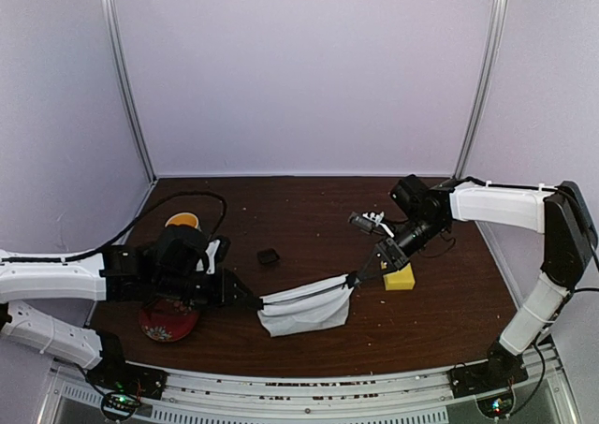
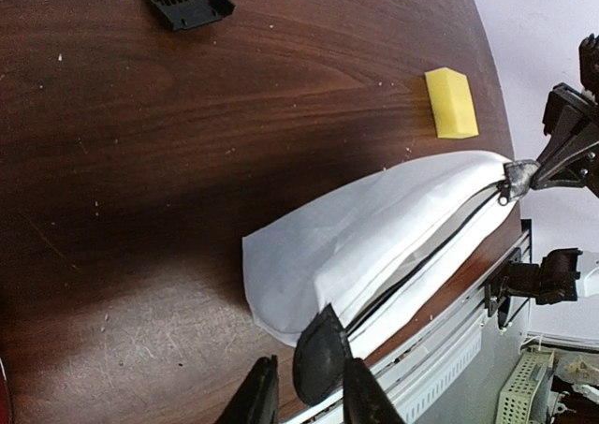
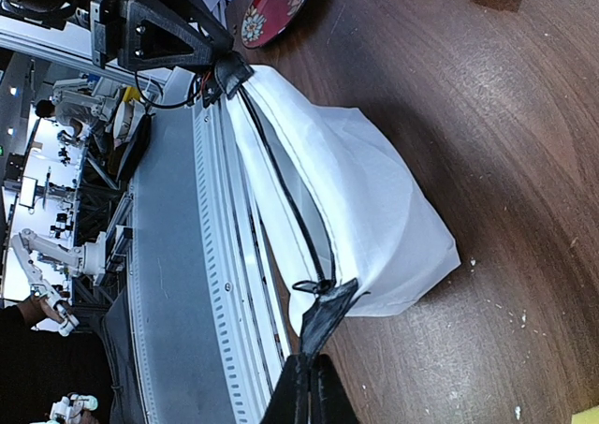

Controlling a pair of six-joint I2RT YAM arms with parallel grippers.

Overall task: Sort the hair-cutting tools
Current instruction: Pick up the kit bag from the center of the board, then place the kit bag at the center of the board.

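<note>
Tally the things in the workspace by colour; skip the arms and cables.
White: 1, pouch
Yellow: 1, sponge block
Black: 1, small square piece
Red: 1, dish
Orange: 1, round thing, partly hidden
Total: 5

A white pouch [image 1: 307, 307] (black zipper [image 2: 440, 246]), yellow sponge [image 1: 399, 278] near it, red bowl [image 1: 168, 319] far left

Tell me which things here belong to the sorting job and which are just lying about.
Job: small black square piece; white pouch, its tab in the right claw.
Seemingly lying about: yellow sponge; red bowl.
</note>
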